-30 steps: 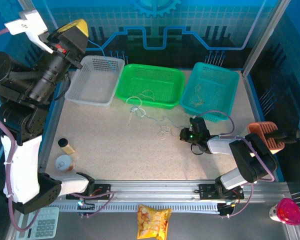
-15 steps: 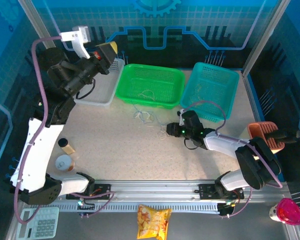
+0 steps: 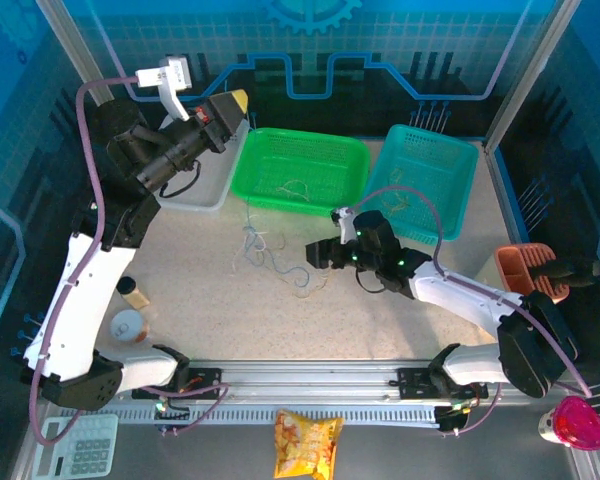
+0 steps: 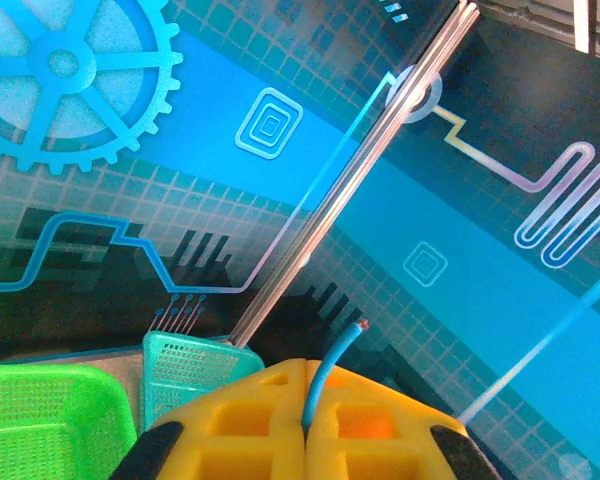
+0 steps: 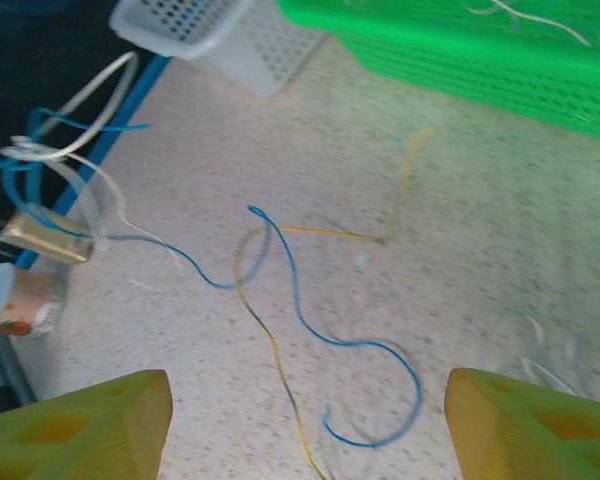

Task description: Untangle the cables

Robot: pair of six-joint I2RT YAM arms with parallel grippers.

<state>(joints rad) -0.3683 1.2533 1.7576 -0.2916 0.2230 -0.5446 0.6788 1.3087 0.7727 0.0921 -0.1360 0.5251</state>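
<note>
Up at far left, left pincer (image 4: 305,392) pinches blue cable (image 4: 327,362); right pincer (image 5: 307,385) spread over loose cables (image 5: 302,318) on tabletop (image 5: 480,250).

Blurred, perhaps tangled cables (image 5: 30,152) leftward

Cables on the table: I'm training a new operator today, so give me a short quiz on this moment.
1. True or false: the left gripper is shut on a blue cable.
2. The right gripper is: A open, B shut on a yellow cable, C shut on a basket rim.
3. Fill in: between the white basket and the teal basket stands the ___ basket.
Key: 1 true; 2 A; 3 green basket.
</note>
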